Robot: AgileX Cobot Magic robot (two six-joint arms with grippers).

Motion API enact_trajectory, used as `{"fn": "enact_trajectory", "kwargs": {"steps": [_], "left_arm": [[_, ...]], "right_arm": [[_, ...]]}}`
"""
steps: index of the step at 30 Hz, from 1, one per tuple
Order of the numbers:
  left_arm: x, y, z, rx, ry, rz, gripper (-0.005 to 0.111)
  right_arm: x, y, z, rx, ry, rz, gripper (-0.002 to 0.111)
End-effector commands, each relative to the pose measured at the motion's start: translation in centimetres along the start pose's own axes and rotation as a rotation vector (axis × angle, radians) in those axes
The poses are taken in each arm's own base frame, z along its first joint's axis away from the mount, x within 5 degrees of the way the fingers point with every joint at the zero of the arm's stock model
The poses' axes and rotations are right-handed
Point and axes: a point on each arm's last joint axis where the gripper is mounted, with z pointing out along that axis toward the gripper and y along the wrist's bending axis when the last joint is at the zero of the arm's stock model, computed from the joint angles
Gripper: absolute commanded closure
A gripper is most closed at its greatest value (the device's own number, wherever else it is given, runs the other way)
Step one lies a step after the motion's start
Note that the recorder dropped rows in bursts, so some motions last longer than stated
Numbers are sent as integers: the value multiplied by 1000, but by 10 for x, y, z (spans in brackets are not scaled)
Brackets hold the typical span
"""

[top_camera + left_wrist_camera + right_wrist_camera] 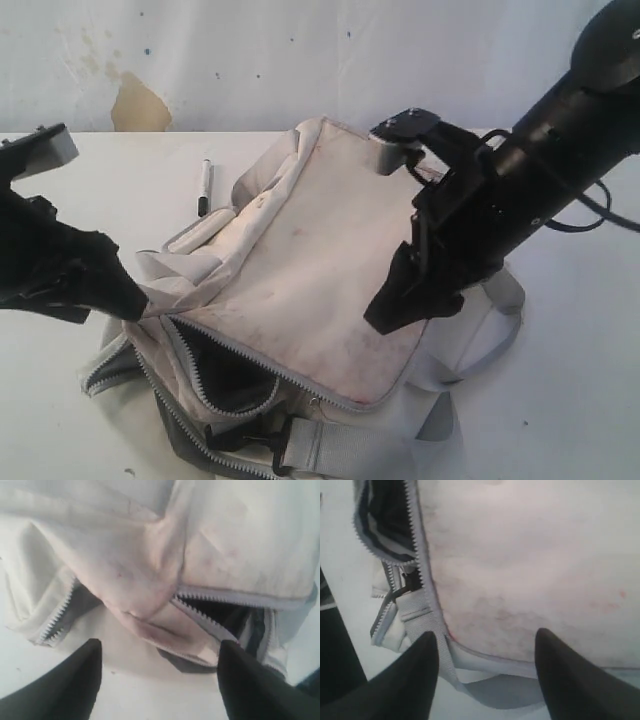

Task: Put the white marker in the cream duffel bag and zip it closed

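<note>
The left pincer (pixel 128 298) is standing spread, pinching nothing. The bunched fabric of the cream duffel bag (pixel 310 250) is lying just ahead of its tips. The zipper (pixel 260 362) beside them is gaping and showing the black lining (pixel 225 375).

The right pincer (pixel 392 312) is likewise spread. It is pointing down at the bag's top panel near its edge, with a grey strap (pixel 495 330) just below. Whether its tips are touching the fabric cannot be told.

The white marker (pixel 204 186) is lying on the table (pixel 560 400), outside the bag, beyond the left pincer and well apart from both pincers.
</note>
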Motion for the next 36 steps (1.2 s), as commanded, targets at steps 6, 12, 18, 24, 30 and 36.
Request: {"fn": "enact_trajectory", "kwargs": {"steps": [6,12,18,24,30,36], "left_arm": [[-9,23,-15,-161,-143,-102,36],[-9,44,-26,-192,-180,-184,36],[-12,52,-30,-215,-233,-222,36],[-12,52,-31,-216,-235,-222,36],[-12,52,-31,-216,-235,-222,36],[-8,54,-26,-223,-232,-228,36]], "right_arm": [[-11,57,46,131,159,-286,55],[-28,71,55,238,34,-229,44],[-25,86,62,325,107,-230,40],[-22,87,76,463,195,-222,40],[-19,86,103,518,266,-214,40],[-17,80,109,558,299,-192,63]]}}
